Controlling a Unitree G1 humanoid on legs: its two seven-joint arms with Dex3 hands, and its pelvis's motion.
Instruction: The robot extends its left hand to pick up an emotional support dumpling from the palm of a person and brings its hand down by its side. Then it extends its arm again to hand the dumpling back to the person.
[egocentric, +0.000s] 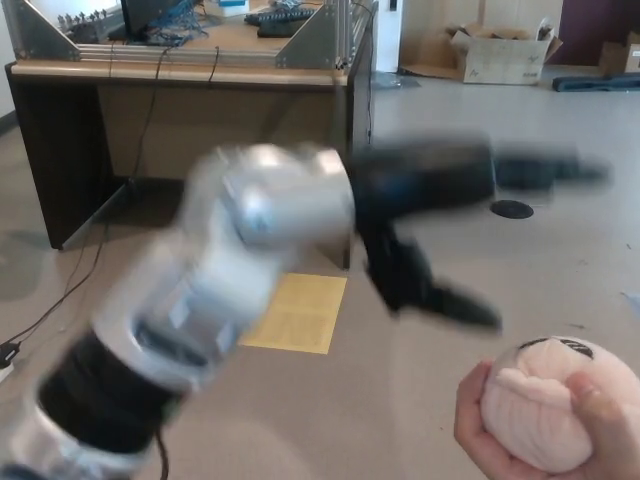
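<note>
- My left robot hand hangs in the air above and to the left of the dumpling, blurred, fingers spread and holding nothing: the thumb juts down and to the right while the upper fingers point away towards the far floor.
- The dumpling sits low at the right of the head view, cupped in the person's hand, whose thumb laps over its right side. It is clear of my robot hand, with open floor between us.
- It looks like a plush thing: pale pink, pleated in soft folds, with a dark mark on top. I judge it light, squashy and not at all fragile; a firm squeeze should only dent it.
- The fabric looks grippy rather than slippery, so I would not expect it to slide out.
- If I were to take it again, the bare top and front are the free surfaces; the underside and right are covered by the person's fingers.
- My right robot hand does not show.
- Beyond, a yellow sheet lies on the floor before a wooden desk.
</note>
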